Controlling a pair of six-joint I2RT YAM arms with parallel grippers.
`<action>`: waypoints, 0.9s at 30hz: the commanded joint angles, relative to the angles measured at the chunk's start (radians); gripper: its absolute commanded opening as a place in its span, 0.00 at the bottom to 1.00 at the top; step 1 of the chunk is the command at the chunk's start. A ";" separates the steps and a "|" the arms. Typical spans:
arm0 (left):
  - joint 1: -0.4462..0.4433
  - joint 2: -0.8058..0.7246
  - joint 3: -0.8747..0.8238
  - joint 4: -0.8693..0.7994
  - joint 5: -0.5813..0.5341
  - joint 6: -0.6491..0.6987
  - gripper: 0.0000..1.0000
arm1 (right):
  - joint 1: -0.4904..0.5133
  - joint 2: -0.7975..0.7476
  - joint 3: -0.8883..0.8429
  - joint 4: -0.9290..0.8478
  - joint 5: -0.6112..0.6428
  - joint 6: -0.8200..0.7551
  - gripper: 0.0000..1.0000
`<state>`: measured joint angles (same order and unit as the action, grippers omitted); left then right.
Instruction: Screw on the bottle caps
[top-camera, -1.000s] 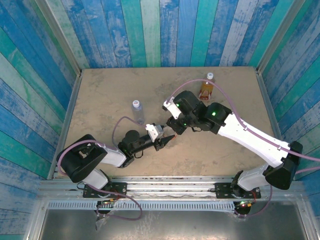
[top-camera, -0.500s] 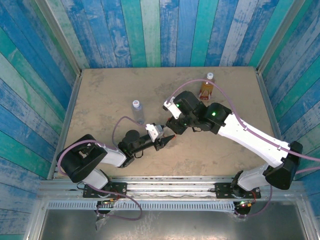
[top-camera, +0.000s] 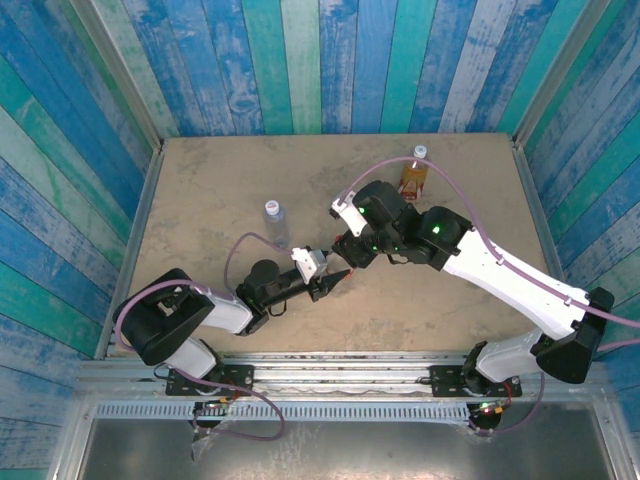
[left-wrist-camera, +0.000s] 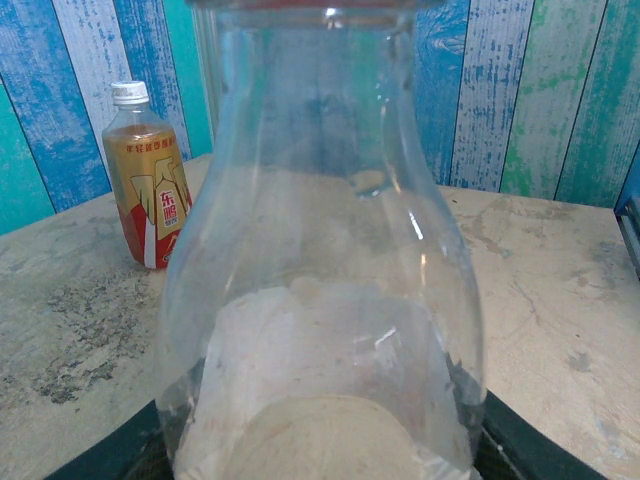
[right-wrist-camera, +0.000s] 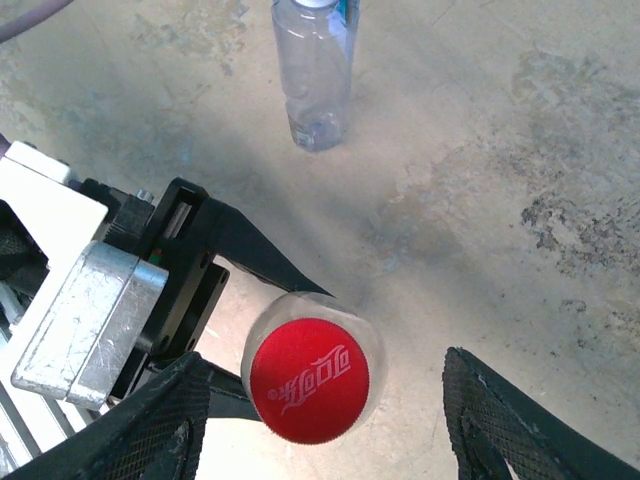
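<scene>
The left gripper (top-camera: 327, 285), reaching low across the mottled table (top-camera: 210, 180), is clamping a smooth clear bottle (left-wrist-camera: 320, 250) that is looking empty and wearing a round red cap (right-wrist-camera: 308, 380). The right gripper (right-wrist-camera: 327, 362) is hovering above that cap, its mesh-padded fingers (right-wrist-camera: 150, 430) standing apart on either side and touching nothing. Farther back, an amber bottle (left-wrist-camera: 148, 195) of golden liquid is standing under a white cap (left-wrist-camera: 129, 92). A bluish bottle (right-wrist-camera: 315, 75) is standing upright near the grippers.

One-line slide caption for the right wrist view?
Right gripper open, straddling the red cap sitting on the clear bottle held by the left gripper; second bottle stands beyond.
</scene>
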<state>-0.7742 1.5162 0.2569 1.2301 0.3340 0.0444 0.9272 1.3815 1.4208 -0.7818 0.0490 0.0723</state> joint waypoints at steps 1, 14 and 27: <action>-0.004 0.044 -0.028 -0.202 -0.002 -0.010 0.53 | 0.004 -0.015 0.011 0.021 0.018 0.070 0.64; -0.004 0.039 -0.036 -0.195 -0.005 -0.009 0.53 | -0.050 -0.031 0.015 0.027 -0.025 0.170 0.54; -0.005 0.047 -0.035 -0.190 -0.006 -0.012 0.53 | -0.081 -0.048 -0.050 0.033 -0.057 0.186 0.38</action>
<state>-0.7746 1.5162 0.2569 1.2308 0.3321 0.0444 0.8513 1.3502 1.3922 -0.7467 0.0044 0.2474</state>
